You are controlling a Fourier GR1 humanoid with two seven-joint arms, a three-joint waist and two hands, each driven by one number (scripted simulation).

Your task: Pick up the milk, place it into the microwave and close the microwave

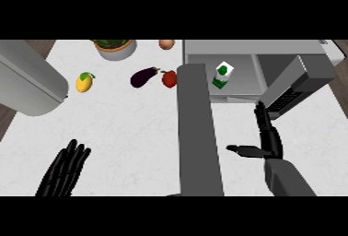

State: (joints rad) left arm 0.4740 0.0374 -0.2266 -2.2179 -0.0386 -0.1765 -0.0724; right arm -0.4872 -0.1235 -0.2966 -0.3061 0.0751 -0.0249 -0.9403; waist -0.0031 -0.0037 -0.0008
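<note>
Milk (pixel 222 75): upright inside the microwave (pixel 285 50), near its middle
Door (pixel 198 129): swung wide, reaching toward the lower edge
Right hand (pixel 267 138): fingers straight, thumb out to the left, tips near the control panel, holding nothing
Left hand (pixel 65 169): lower left, fingers straight and together
Counter (pixel 129 124): mango (pixel 84 82), eggplant (pixel 143 77), plant pot (pixel 115 48)

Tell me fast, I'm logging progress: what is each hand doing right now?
Left hand: open, holding nothing, low at the view's left.
Right hand: open, holding nothing, fingers pointing toward the microwave's control panel.
</note>
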